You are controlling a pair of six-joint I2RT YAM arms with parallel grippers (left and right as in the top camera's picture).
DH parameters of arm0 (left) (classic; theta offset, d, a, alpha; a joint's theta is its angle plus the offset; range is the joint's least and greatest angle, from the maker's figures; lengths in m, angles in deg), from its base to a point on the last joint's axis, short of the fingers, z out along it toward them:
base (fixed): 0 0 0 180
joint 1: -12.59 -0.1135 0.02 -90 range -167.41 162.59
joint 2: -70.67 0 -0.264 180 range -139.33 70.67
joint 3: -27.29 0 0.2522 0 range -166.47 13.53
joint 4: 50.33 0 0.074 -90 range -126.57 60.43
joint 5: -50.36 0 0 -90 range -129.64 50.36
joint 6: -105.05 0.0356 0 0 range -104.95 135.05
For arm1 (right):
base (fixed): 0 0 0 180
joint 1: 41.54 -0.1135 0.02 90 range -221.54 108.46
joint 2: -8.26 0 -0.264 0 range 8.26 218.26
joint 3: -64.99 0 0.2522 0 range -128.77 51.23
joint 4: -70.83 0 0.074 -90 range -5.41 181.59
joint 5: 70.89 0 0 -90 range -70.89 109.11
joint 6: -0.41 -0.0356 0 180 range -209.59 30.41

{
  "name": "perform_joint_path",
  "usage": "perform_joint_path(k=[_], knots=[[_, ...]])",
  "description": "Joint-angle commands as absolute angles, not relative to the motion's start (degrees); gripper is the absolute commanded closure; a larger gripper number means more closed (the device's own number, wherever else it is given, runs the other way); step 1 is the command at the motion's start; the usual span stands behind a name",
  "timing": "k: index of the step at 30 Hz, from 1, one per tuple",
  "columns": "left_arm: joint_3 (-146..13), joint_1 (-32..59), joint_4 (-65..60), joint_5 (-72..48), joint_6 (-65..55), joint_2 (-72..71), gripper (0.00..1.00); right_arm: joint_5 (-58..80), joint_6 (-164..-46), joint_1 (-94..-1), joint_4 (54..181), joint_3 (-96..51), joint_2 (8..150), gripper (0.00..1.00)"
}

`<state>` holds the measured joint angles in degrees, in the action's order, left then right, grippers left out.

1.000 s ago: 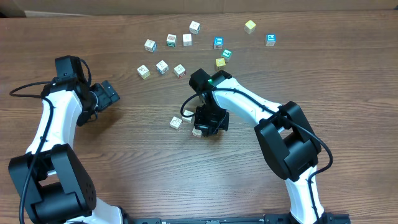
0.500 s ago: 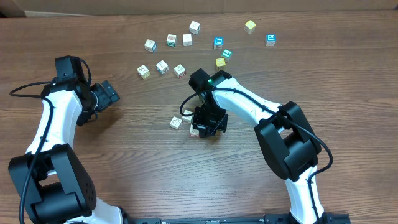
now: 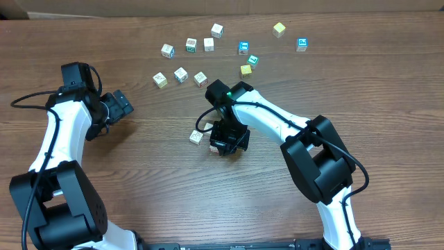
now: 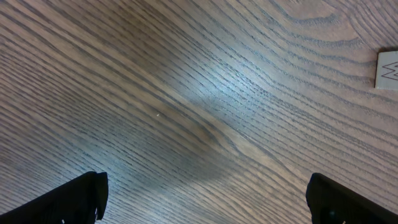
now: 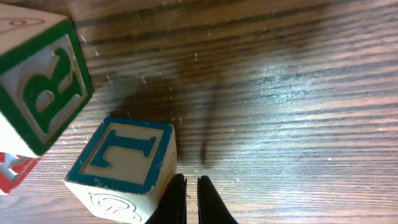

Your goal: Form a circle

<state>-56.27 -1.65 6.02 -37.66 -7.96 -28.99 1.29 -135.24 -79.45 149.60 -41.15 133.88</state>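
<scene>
The brown wood-grain tabletop (image 3: 361,83) carries a loose scatter of small whitish toy cubes with coloured printed faces (image 3: 180,74) along its far side, well apart from the work in the middle. The circle (image 3: 196,137) is so far only a small cluster of cubes near the middle, just left of the right hand (image 5: 188,186).

This hand is clenched, its two fingers pressed together and holding nothing. In the right wrist view the tips stand just beside the whitish cube with a blue letter T (image 5: 124,165). A cube with a green letter R (image 5: 37,81) lies near it, and a red-edged cube (image 5: 11,169) shows at the picture's edge. The step in hand seems to be pushing the T cube into place with the closed fingers. The next move probably needs a short, gentle nudge, so that the neighbours are not knocked away, and then more cubes from the far scatter.

The left hand (image 3: 119,104) is released, jaws wide, over bare wood at the left.

Compared with one second ago, the right hand has shifted a little left toward the cluster, and the cube seen then at its lower edge is still partly in view there. The left arm has not moved.
</scene>
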Motion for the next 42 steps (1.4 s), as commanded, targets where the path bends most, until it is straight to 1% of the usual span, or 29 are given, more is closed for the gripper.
perform_joint_path(k=[1,35,42], knots=[[-56.5,-1.6,6.0,-37.2,-8.3,-29.4,0.01,1.0,-136.0,-79.6,149.4,-40.8,132.0,0.94],[-56.5,-1.6,6.0,-37.2,-8.3,-29.4,0.00,1.4,-136.0,-79.8,148.3,-40.8,132.0,0.93],[-56.5,-1.6,6.0,-37.2,-8.3,-29.4,0.00,4.5,-136.0,-78.6,151.9,-40.8,132.0,0.91]])
